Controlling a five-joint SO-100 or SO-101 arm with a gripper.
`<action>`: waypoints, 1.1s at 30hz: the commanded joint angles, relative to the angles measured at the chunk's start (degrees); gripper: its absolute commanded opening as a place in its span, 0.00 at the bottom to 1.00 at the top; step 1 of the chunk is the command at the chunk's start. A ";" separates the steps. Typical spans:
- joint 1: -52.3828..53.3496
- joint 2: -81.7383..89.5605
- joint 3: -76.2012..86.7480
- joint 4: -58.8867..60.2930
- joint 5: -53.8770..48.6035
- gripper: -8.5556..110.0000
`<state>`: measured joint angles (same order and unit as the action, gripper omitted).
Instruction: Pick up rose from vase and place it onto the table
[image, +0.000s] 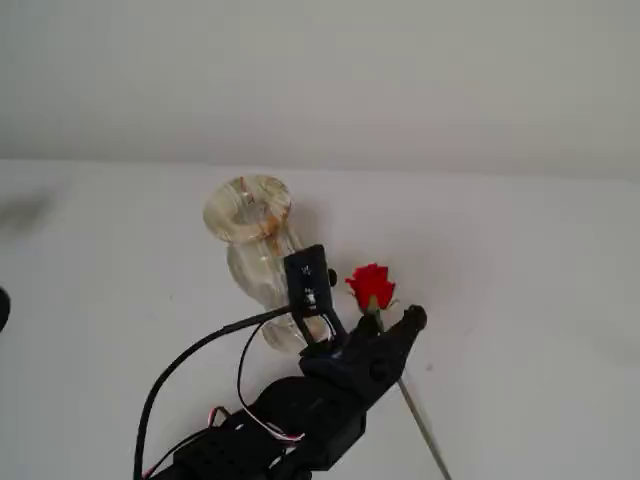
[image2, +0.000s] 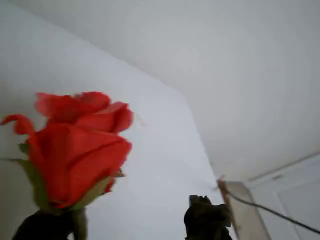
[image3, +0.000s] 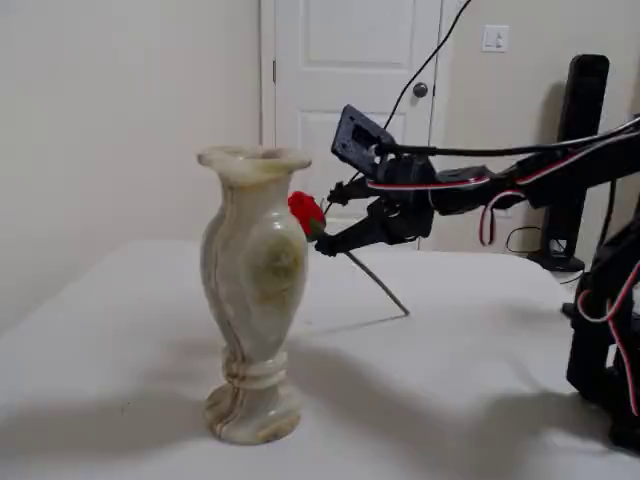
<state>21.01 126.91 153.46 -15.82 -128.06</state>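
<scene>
There is one rose (image: 371, 285), one vase (image: 256, 250) and one robot arm (image: 300, 420) on the white table (image: 520, 280).

The pincer (image: 385, 325) is closed tight on the rose. It grips the thin stem just under the red flower. In a fixed view from above, the flower sits right next to the vase, on its right side, but it is out of the vase. The stem (image: 425, 430) runs down and to the right from under the pincer.

In a fixed view from the side, the rose (image3: 307, 213) is up in the air, beside the top part of the vase (image3: 252, 300). The vase hides a bit of the flower. The stem (image3: 380, 285) slants down to the right, and its tip is close to the table (image3: 450, 400); I cannot tell if it touches. The vase stands up straight on its round foot. The pincer (image3: 325, 240) reaches in from the right side.

In the wrist view, the rose (image2: 75, 150) looks very big and fills the lower left. Two dark pincer tips show at the bottom. The picture is a bit blurry.

There is one white door (image3: 350, 100) behind the table, and one black stand (image3: 570, 150) at the right.
</scene>
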 joint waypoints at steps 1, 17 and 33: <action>0.88 -2.11 -4.31 -4.66 -0.26 0.45; 4.83 -19.34 -12.04 -22.85 -8.26 0.48; -1.85 -4.04 -15.47 -11.07 4.39 0.36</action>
<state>22.94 109.86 143.44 -34.89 -130.96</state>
